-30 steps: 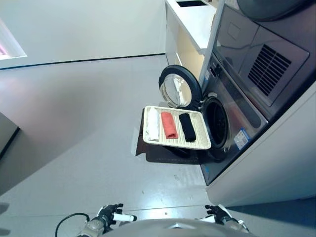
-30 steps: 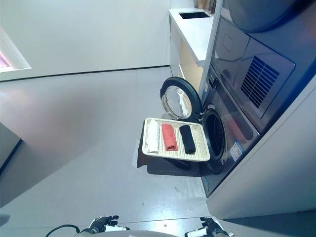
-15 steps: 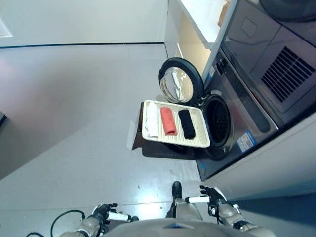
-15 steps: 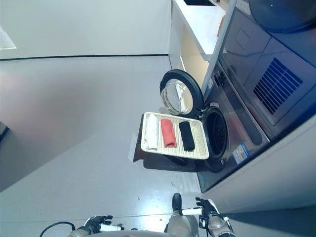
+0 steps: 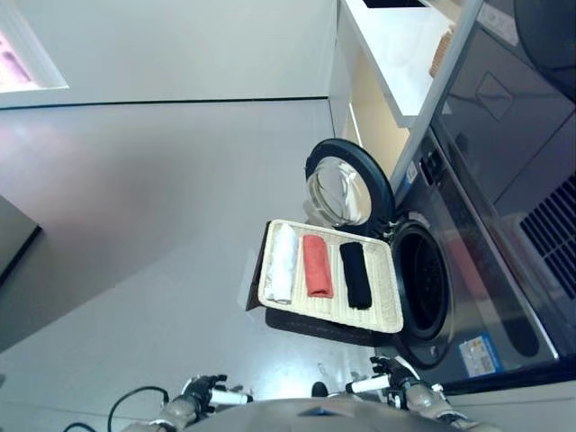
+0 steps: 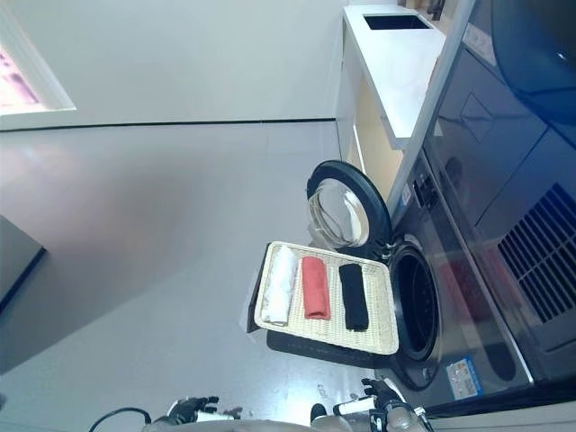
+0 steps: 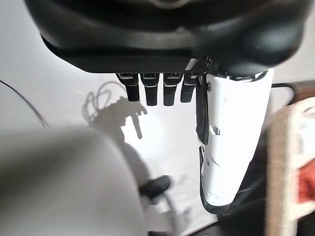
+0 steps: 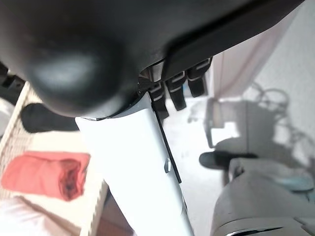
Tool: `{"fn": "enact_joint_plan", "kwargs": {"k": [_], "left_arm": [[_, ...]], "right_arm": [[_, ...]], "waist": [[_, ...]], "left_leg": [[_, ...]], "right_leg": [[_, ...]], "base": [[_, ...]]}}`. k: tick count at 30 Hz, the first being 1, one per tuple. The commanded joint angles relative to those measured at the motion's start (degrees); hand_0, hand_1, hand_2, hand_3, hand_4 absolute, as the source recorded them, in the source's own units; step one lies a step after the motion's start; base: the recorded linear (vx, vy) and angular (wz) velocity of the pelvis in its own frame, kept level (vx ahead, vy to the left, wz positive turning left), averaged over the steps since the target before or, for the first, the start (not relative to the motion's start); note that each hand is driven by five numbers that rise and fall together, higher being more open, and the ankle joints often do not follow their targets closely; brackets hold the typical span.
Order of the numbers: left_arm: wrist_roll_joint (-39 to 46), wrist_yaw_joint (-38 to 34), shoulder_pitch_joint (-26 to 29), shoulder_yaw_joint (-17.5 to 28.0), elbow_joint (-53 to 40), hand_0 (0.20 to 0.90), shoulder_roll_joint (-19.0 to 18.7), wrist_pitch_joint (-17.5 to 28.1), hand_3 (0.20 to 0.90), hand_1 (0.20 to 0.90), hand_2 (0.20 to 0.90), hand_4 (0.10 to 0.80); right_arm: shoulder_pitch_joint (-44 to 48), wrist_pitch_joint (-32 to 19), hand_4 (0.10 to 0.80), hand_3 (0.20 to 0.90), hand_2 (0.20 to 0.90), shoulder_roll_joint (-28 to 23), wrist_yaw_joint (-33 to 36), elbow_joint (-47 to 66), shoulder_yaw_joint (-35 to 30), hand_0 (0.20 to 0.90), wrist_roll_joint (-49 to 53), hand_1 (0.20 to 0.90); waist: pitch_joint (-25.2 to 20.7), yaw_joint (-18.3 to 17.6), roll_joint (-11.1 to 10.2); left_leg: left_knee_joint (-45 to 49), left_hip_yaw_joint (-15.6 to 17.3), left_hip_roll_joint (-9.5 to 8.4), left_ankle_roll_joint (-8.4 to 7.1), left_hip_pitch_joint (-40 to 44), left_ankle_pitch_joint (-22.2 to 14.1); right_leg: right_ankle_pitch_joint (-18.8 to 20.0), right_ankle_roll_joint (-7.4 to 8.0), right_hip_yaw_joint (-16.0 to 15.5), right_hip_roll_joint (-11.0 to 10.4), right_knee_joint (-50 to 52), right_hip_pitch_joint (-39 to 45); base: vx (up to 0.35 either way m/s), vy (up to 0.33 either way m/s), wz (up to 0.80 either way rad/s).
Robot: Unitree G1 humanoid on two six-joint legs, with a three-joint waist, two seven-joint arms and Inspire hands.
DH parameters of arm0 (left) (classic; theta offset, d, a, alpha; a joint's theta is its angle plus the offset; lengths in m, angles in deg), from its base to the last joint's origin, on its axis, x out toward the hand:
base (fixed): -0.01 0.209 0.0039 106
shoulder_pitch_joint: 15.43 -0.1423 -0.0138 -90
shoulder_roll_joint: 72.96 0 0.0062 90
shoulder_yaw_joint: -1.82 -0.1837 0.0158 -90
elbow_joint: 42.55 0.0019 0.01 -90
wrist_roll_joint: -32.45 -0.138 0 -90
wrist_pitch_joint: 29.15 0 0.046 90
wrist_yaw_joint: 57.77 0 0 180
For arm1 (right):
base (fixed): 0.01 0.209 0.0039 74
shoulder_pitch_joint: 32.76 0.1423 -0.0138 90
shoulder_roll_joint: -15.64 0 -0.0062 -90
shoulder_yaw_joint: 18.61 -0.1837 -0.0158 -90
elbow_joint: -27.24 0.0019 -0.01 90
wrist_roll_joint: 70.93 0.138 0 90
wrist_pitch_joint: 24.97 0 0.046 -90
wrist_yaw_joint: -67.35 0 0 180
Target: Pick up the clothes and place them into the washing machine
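Observation:
A pale woven tray (image 5: 328, 312) stands in front of the washing machine's round opening (image 5: 427, 283). On it lie three rolled clothes side by side: white (image 5: 281, 263), red (image 5: 317, 266) and black (image 5: 355, 274). The machine's door (image 5: 346, 184) is swung open behind the tray. Both hands hang low at the near edge, well short of the tray. My left hand (image 5: 205, 393) is open and holds nothing, its white-covered thumb (image 7: 236, 137) straight. My right hand (image 5: 391, 381) is open and holds nothing too; its wrist view shows the red roll (image 8: 47, 174) and black roll (image 8: 42, 118) beyond it.
A dark stand (image 5: 315, 326) carries the tray above the floor. A second appliance (image 5: 522, 117) sits stacked over the washer, and a white counter (image 5: 396, 45) runs behind it. Grey floor (image 5: 135, 198) stretches wide to the left; a dark object (image 5: 13, 252) juts in at the left edge.
The whole picture has shifted, so the camera has moved. The three rolls lie on the tray as before. Both hands stay low and hold nothing.

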Motion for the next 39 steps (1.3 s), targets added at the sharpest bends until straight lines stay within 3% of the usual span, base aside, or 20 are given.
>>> {"fn": "enact_joint_plan", "kwargs": {"k": [1,2,3,5,7,11,13,17,19,20,21,23,24,25,26,27,28,31,37,39], "left_arm": [[1.68,-1.07,2.24,0.57,-3.85,0.9,-1.35,2.01,0.9,0.9,0.9,0.8],[1.68,-1.05,1.82,0.85,-3.79,0.9,-1.42,2.08,0.9,0.9,0.9,0.8],[1.94,-1.1,1.3,1.2,-3.45,0.9,-1.45,2.13,0.9,0.9,0.9,0.8],[2.0,-1.18,0.75,1.74,-2.81,0.9,-1.78,2.25,0.9,0.9,0.9,0.8],[1.94,-1.92,-0.61,2.96,-0.9,0.9,-2.33,2.33,0.9,0.9,0.9,0.8],[1.41,-2.45,-1.8,3.51,0.8,0.9,-2.34,2.29,0.9,0.9,0.9,0.8],[1.1,-2.15,-1.97,3.39,1.04,0.9,-2.34,2.01,0.9,0.9,0.9,0.8],[-0.11,-1.85,-2.04,2.74,0.35,0.9,-2.62,2.07,0.9,0.9,0.9,0.8],[-0.71,-1.75,-0.87,2.04,-0.8,0.9,-3.18,2.38,0.9,0.9,0.9,0.8],[-0.71,-1.75,-0.88,2.03,-0.81,0.9,-3.2,2.37,0.9,0.9,0.9,0.8],[-0.67,-2.0,-0.22,1.83,-2.26,0.9,-3.83,2.55,0.9,0.9,0.9,0.8],[-0.17,-2.07,0.41,1.51,-4.34,0.9,-4.38,2.73,0.9,0.9,0.9,0.8],[-0.17,-2.07,0.43,1.53,-4.35,0.9,-4.39,2.72,0.9,0.9,0.9,0.8],[1.05,-2.63,1.86,1.13,-5.42,0.9,-5.02,2.81,0.9,0.9,0.9,0.8],[0.94,-2.81,1.67,0.92,-5.64,0.9,-4.96,2.82,0.9,0.9,0.9,0.8],[1.02,-2.69,1.45,0.78,-6.01,0.9,-4.78,2.9,0.9,0.9,0.9,0.8],[1.12,-2.48,1.37,0.73,-5.92,0.9,-4.81,3.04,0.9,0.9,0.9,0.8],[1.62,-1.36,-0.51,1.03,-6.61,0.9,-3.79,3.01,0.9,0.9,0.9,0.8],[1.79,-0.79,-1.42,-0.1,-6.64,0.9,-2.41,2.88,0.9,0.9,0.9,0.8],[3.77,-1.34,-0.43,-1.29,-8.35,0.9,-1.82,3.39,0.9,0.9,0.9,0.8]], "right_arm": [[2.36,-1.08,0.8,0.9,0.9,-1.01,1.01,-0.55,1.39,0.9,1.87,0.9],[2.59,-1.12,0.8,0.9,0.9,-0.88,1.16,-0.93,1.32,0.9,2.38,0.9],[2.94,-1.32,0.8,0.9,0.9,-0.85,1.5,-1.34,1.13,0.9,3.19,0.9],[3.28,-1.41,0.8,0.9,0.9,-0.65,1.53,-1.92,0.93,0.9,3.91,0.9],[3.99,-1.9,0.8,0.9,0.9,-0.61,2.42,-2.39,1.01,0.9,4.18,0.9],[5.13,-1.93,0.8,0.9,0.9,-1.27,3.24,-2.33,1.86,0.9,3.41,0.9],[5.42,-1.69,0.8,0.9,0.9,-1.42,3.04,-2.15,2.2,0.9,3.16,0.9],[6.37,-1.32,0.8,0.9,0.9,-1.67,2.64,-2.4,2.08,0.9,3.11,0.9],[6.63,-0.85,0.8,0.9,0.9,-1.64,2.64,-3.45,1.27,0.9,3.04,0.9],[6.62,-0.85,0.8,0.9,0.9,-1.62,2.64,-3.45,1.26,0.9,3.04,0.9],[6.99,-0.58,0.8,0.9,0.9,-1.56,2.78,-3.68,1.08,0.9,2.55,0.9],[8.36,-0.28,0.8,0.9,0.9,-1.46,3.2,-3.83,2.33,0.9,0.75,0.9],[8.41,-0.28,0.8,0.9,0.9,-1.44,3.21,-3.85,2.33,0.9,0.75,0.9],[11.3,0.32,0.8,0.9,0.9,-1.75,3.87,-3.44,2.76,0.9,0.31,0.9],[12.24,0.9,0.8,0.9,0.9,-1.87,4.04,-3.75,2.92,0.9,-0.39,0.9],[12.24,1.13,0.8,0.9,0.9,-2.1,4.18,-4.12,3.02,0.9,-0.51,0.9],[12.51,1.13,0.8,0.9,0.9,-2.24,4.57,-4.56,3.42,0.9,-0.84,0.9],[12.88,1.78,0.8,0.9,0.9,-3.15,5.4,-6.57,3.03,0.9,-1.56,0.9],[16.17,2.01,0.8,0.9,0.9,-5.05,6.7,-6.92,4.07,0.9,-3.03,0.9],[21.34,2.34,0.8,0.9,0.9,-6.93,7.97,-7.18,5.21,0.9,-3.28,0.9]], "waist": [[2.8,2.26,-3.39],[2.96,3.03,-4.18],[3.79,4.56,-3.72],[3.93,5.59,-4.0],[4.17,7.61,-3.07],[3.54,10.42,-0.83],[3.05,10.89,-0.12],[1.39,11.7,0.05],[0.05,11.76,-0.52],[0.07,11.8,-0.58],[-0.72,12.3,-0.64],[0.58,12.8,0.28],[0.57,12.84,0.22],[3.0,13.3,1.73],[3.25,13.83,1.31],[3.23,13.07,1.46],[3.33,12.91,1.08],[2.56,14.54,1.32],[4.55,14.21,2.68],[7.56,14.25,3.88]], "left_leg": [[9.98,3.21,-7.45,9.14,-0.46,12.37],[8.62,3.39,-8.27,9.88,-3.64,11.93],[7.57,3.91,-7.19,10.59,-7.11,9.93],[3.4,3.94,-6.96,11.12,-8.98,9.62],[-12.87,2.76,-4.36,10.64,-10.83,10.89],[-31.41,-0.31,-3.1,8.78,-10.9,15.13],[-33.02,0.79,-2.89,8.11,-10.73,16.06],[-32.56,0.31,-4.19,8.33,-8.58,14.32],[-30.34,2.69,-5.45,9.41,-7.8,11.81],[-30.25,2.74,-5.52,9.44,-7.79,11.73],[-29.65,4.46,-6.22,10.86,-6.91,9.99],[-29.5,5.5,-5.86,11.84,-5.65,9.08],[-29.43,5.56,-5.9,11.85,-5.73,9.04],[-29.24,6.19,-5.62,11.74,-5.32,8.36],[-29.39,6.93,-6.47,11.07,-4.84,7.49],[-28.79,5.88,-6.66,10.81,-4.7,6.97],[-28.53,5.81,-6.79,10.83,-4.4,6.73],[-30.16,6.06,-6.48,10.49,-3.26,6.31],[-30.81,4.83,-6.73,10.17,-6.2,7.35],[-30.13,4.09,-7.25,10.19,-10.64,8.24]], "right_leg": [[5.94,0.79,5.1,-1.25,-3.58,-1.58],[5.49,0.7,5.89,-1.58,-3.63,-0.69],[5.04,0.86,7.27,-0.64,-3.65,0.75],[4.37,1.06,8.27,-0.35,-3.83,2.01],[2.12,2.25,10.34,0.74,-4.58,5.01],[-0.85,3.72,13.67,1.7,-5.49,9.28],[-1.9,4.23,14.37,1.31,-5.49,10.85],[-3.22,5.0,14.6,-0.4,-5.29,12.63],[-4.08,6.63,13.18,-3.46,-3.63,13.84],[-4.13,6.65,13.2,-3.54,-3.63,13.88],[-4.3,7.98,12.21,-4.9,3.74,12.14],[-2.56,9.55,10.25,-3.9,14.28,6.17],[-2.74,9.56,10.31,-3.93,14.62,5.95],[-0.85,10.45,1.26,-6.3,16.73,-1.66],[-0.52,9.41,-5.64,-9.04,9.4,-2.79],[-0.74,9.41,-5.13,-9.47,7.11,-0.3],[-0.98,8.75,-2.56,-8.58,6.24,0.57],[0.38,8.48,-6.15,-9.64,1.42,2.9],[0.35,8.4,-7.22,-9.32,-0.81,2.32],[0.55,8.16,-6.88,-9.43,0.62,-2.21]], "base": [[0.342,-0.254,-0.34],[0.284,-0.107,-0.53],[0.179,-0.056,-0.57],[0.244,-0.017,-0.46],[0.402,0.044,-0.53],[0.333,0.076,-0.71],[0.272,0.096,-0.88],[0.2,0.119,-0.92],[0.234,0.178,-0.14],[0.31,0.228,0.18],[0.196,0.161,0.23],[0.121,0.126,-0.11],[-0.12,0.095,-0.47],[-0.121,0.059,-0.47],[-0.065,0.035,-0.61],[0.108,-0.05,-0.57],[0.17,-0.05,-0.26],[0.133,-0.022,0.48],[-0.046,-0.001,0.17],[-0.234,0.003,0.02]]}}
